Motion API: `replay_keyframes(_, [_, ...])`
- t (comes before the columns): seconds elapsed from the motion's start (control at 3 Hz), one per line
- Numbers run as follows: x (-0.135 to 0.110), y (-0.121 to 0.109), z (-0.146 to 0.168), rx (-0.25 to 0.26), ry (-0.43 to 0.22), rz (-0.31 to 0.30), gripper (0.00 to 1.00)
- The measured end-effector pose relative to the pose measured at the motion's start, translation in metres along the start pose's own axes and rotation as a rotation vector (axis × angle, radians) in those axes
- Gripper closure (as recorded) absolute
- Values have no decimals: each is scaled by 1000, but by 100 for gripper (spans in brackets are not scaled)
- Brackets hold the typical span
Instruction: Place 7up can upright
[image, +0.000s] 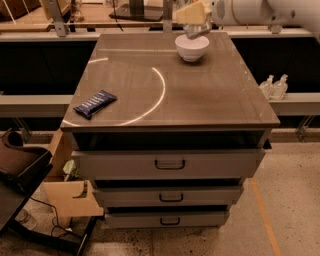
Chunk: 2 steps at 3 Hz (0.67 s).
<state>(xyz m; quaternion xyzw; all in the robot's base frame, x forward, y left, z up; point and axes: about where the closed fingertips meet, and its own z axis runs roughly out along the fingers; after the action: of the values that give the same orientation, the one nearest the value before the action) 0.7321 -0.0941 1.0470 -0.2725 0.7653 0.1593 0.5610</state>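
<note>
7up can (196, 31) in gripper (192, 17) above bowl (191, 48).

The bench (210, 95) is carrying two things on its glossy brown top. A white bowl (191, 47) is sitting upright near the far edge, right of the middle. A dark blue snack wrapper (95, 103) is lying flat near the front left corner, well apart from the bowl. The claw (195, 25) is hovering just above the bowl.
</note>
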Motion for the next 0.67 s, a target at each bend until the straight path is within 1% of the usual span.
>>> replay_keyframes(0.33, [59,48,55,-100,-64,16,100])
replay_keyframes(0.67, [70,92,98,-169,-156,30,100])
